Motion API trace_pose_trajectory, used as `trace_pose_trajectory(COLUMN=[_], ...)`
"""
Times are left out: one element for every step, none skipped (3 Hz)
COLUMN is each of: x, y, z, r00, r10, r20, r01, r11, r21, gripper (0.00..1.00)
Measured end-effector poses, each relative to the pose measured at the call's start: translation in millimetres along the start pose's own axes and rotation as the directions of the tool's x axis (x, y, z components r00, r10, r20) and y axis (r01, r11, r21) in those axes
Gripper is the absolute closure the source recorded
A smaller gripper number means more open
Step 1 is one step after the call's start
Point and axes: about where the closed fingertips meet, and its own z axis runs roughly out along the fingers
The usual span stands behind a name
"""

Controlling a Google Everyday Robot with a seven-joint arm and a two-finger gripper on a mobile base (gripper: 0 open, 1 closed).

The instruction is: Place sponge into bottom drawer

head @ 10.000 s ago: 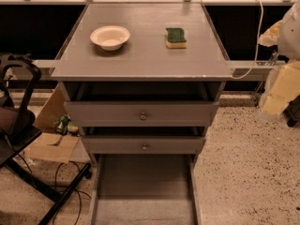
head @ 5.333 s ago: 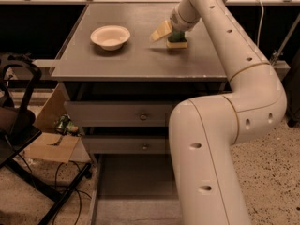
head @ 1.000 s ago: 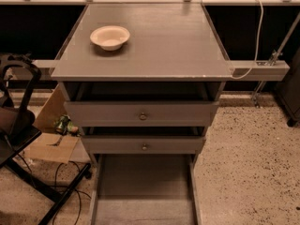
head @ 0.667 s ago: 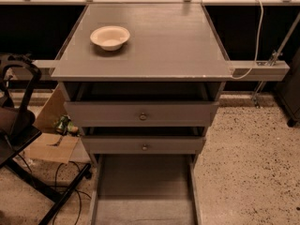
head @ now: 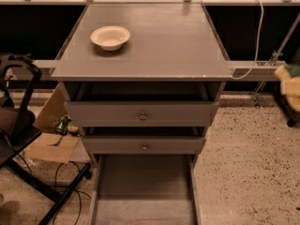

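The bottom drawer (head: 143, 184) is pulled out at the foot of the cabinet, and its flat grey floor is bare. My gripper (head: 291, 90) shows as a blurred pale yellow shape at the right edge, beside the cabinet at about top-drawer height. A dark green patch over yellow at its top looks like the sponge (head: 294, 71), held in it. The sponge is not on the cabinet top (head: 164, 46).
A white bowl (head: 110, 36) stands at the left of the cabinet top. The two upper drawers (head: 143, 115) with round knobs are slightly open. A black chair (head: 14, 125) and cardboard (head: 51, 142) stand on the left. A white cable (head: 255, 32) hangs on the right.
The gripper has come into view at the right edge; it was out of view a second ago. Long before that, the sponge lay on the cabinet top and the gripper reached it.
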Motion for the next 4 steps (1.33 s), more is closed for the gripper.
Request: trace_pose_trajectory(x=[89, 89, 110, 173], y=[-6, -6, -3, 2], z=[65, 65, 90, 139], r00=[0.994, 0.994, 0.991, 0.983], r10=[0.041, 0.041, 0.051, 0.056], r20=[-0.100, -0.100, -0.125, -0.176], r01=[-0.051, -0.051, -0.064, -0.075], r11=[0.9944, 0.9944, 0.9928, 0.9914], r21=[-0.093, -0.093, -0.102, -0.107], gripper=[1.00, 1.00, 1.00, 1.00])
